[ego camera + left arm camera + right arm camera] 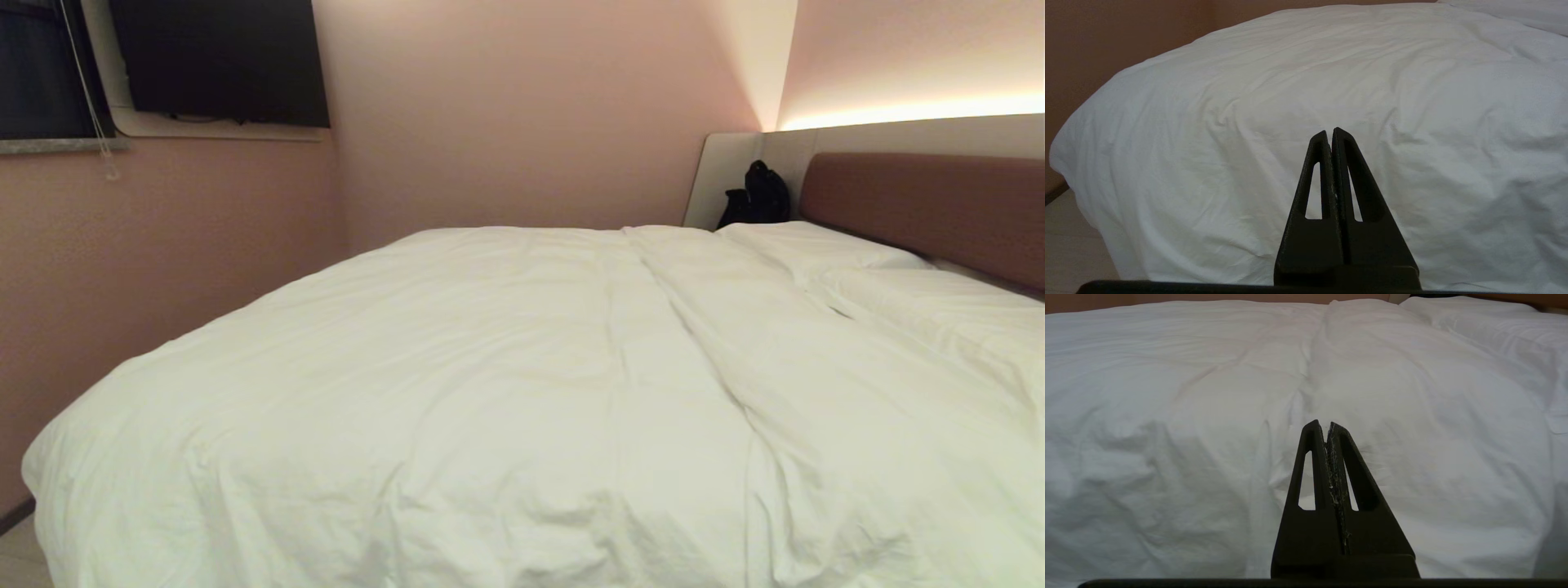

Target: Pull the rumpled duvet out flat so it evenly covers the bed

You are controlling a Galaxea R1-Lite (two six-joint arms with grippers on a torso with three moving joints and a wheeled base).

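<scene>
head view: the duvet (490, 392) already spreads across the bed (922, 204), one long ridge left, seemingly near finished. left wrist view: left gripper (1330, 132) closed, empty. right wrist view: right gripper (1323, 425) closed, empty, facing that ridge.
</scene>
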